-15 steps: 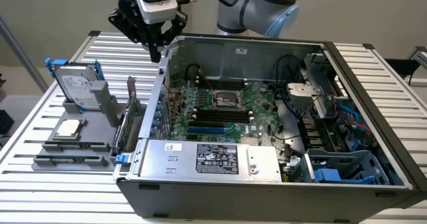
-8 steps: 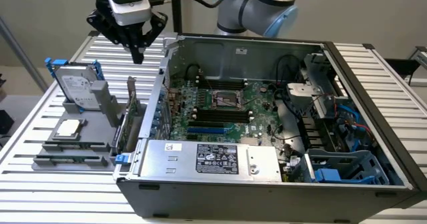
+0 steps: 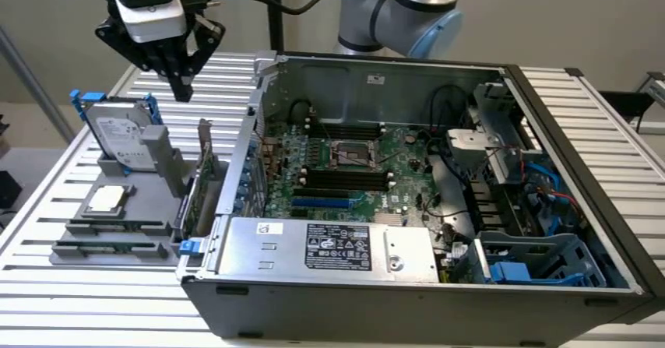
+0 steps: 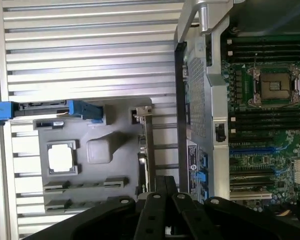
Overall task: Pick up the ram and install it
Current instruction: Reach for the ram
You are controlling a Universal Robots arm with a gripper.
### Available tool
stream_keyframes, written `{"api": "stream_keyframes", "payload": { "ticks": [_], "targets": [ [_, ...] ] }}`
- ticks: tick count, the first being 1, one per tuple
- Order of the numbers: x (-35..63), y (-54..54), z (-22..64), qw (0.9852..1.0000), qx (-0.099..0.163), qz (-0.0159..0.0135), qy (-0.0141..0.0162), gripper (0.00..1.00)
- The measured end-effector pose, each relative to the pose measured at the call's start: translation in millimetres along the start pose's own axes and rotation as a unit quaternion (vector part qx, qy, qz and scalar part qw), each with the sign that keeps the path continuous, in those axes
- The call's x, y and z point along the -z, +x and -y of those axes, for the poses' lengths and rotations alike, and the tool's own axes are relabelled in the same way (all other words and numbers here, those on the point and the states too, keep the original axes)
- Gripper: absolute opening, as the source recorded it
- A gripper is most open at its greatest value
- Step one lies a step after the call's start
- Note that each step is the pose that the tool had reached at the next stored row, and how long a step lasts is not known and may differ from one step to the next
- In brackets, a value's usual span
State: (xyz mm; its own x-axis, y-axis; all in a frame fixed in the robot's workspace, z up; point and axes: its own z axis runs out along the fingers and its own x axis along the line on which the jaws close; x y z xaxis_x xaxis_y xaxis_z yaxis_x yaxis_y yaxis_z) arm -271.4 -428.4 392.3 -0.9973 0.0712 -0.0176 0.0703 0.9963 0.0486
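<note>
Two thin ram sticks (image 3: pixel 114 227) stand on edge in the slots of a grey holder (image 3: pixel 156 200) on the table, at the exterior view's left of the open computer case (image 3: pixel 416 286). In the wrist view the ram (image 4: pixel 85 185) lies as a dark line between small brackets. My gripper (image 3: pixel 184 89) hangs high above the holder's far end, near the hard drive, fingers (image 4: pixel 165 205) drawn together and holding nothing. The black memory slots (image 3: pixel 343 178) on the motherboard (image 4: pixel 265 120) lie beside the processor socket.
A silver hard drive with blue rails (image 3: pixel 117 134) stands upright in the holder, and a square processor chip (image 3: pixel 107 198) lies in front of it. The case's side wall (image 3: pixel 244 169) rises between holder and motherboard. The power supply (image 3: pixel 332 247) fills the near part of the case.
</note>
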Motion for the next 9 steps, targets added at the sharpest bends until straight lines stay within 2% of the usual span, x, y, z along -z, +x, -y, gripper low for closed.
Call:
{"api": "stream_keyframes", "payload": {
  "ticks": [9],
  "targets": [
    [0.7,40.4,9.1,1.0,0.0,-0.0013,0.0001,0.11]
  ]
}}
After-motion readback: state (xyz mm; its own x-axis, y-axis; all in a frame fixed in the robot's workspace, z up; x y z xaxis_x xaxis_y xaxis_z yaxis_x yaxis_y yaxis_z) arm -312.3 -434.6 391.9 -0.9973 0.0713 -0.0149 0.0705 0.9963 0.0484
